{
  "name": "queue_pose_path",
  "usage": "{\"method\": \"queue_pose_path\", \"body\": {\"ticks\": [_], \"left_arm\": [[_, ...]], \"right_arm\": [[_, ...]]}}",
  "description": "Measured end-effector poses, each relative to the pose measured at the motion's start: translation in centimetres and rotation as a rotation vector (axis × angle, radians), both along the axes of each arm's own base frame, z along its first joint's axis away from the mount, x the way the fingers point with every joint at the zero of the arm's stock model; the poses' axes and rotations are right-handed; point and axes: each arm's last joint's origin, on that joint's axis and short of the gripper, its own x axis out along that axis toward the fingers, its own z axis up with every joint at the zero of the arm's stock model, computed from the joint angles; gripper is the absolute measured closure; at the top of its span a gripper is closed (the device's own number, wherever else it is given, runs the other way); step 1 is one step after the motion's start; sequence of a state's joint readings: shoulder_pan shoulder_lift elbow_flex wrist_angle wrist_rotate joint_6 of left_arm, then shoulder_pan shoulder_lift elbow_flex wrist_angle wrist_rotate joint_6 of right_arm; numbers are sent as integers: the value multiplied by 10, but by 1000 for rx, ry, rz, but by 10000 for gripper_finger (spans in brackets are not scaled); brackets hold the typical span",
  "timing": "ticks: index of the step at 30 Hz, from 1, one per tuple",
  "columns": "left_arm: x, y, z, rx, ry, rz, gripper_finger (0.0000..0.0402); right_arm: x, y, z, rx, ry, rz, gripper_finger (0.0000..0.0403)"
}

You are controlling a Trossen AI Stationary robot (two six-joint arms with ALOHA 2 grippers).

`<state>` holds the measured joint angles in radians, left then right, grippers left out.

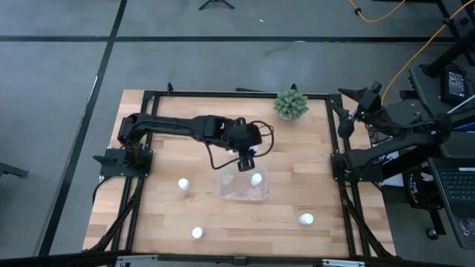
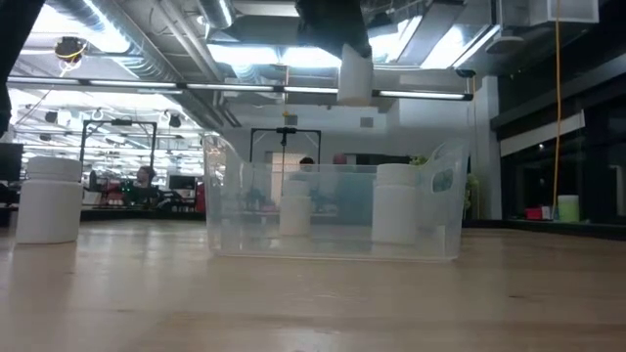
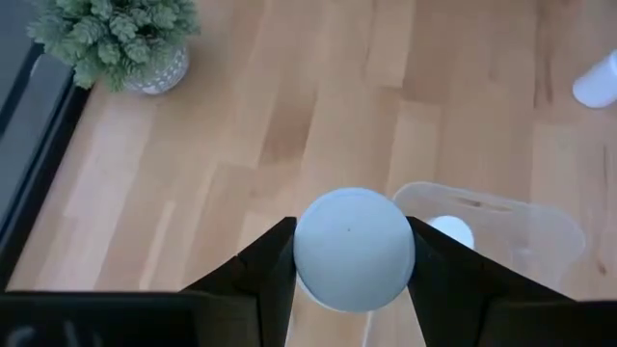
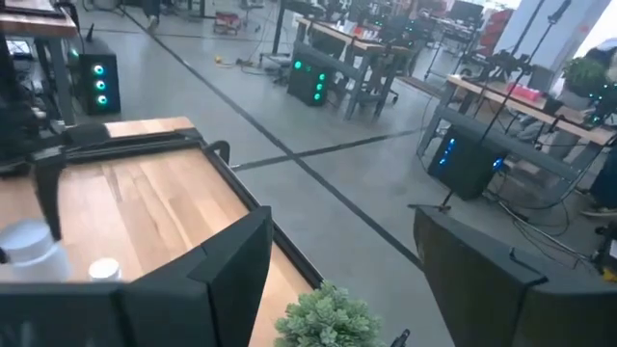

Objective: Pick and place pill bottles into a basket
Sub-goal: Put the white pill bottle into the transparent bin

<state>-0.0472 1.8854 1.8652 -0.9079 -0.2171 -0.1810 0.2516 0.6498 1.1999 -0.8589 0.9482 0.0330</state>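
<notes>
left end effector [image 1: 246, 163] clenched on one pill bottle [image 3: 354, 249], hanging above the far edge of the clear basket [image 1: 227, 190] at mid worktop [image 1: 188, 156]. from the left wrist view: white cap pinched between two dark fingers [image 3: 265, 275], basket rim and a second bottle below and just beyond. from the low view: held bottle [image 2: 355, 75] upright and raised well clear of the basket [image 2: 245, 210], hanging over its middle.

inside the basket: one white bottle [image 1: 257, 179] toward the right side in the high view; in the low view one bottle [image 2: 395, 203] standing upright within the frosted walls, plus another white bottle shape [image 2: 294, 207] seen through them — cannot tell whether inside or behind.

loose on the worktop: one bottle [image 1: 183, 184] left of the basket, apart from it; one [image 1: 197, 233] near the front edge, left of centre; one [image 1: 306, 219] toward the front right. all three upright, well apart from each other.

small spiky green plant [image 1: 291, 104] in a pale pot at the far edge, right of centre, well apart from the basket.

right end effector [image 4: 342, 280] parked off the right side of the worktop, fingers spread apart, grasping nothing, aimed out past the plant toward the room.
</notes>
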Motion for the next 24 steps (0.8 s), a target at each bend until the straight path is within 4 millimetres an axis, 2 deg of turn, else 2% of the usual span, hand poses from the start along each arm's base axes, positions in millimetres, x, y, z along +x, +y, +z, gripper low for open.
{"method": "queue_pose_path", "body": {"ticks": [9, 18, 24], "left_arm": [[-9, -47, -7, 39, 45, -40, 242], [-11, -71, -57, 16, 71, -61, 242], [-5, -70, -81, -49, -16, -25, 242]], "right_arm": [[0, 1, -5, 38, 33, 52, 149], [2, 3, -6, 151, -18, 103, 149], [6, 5, -13, 145, 6, 116, 149]]}}
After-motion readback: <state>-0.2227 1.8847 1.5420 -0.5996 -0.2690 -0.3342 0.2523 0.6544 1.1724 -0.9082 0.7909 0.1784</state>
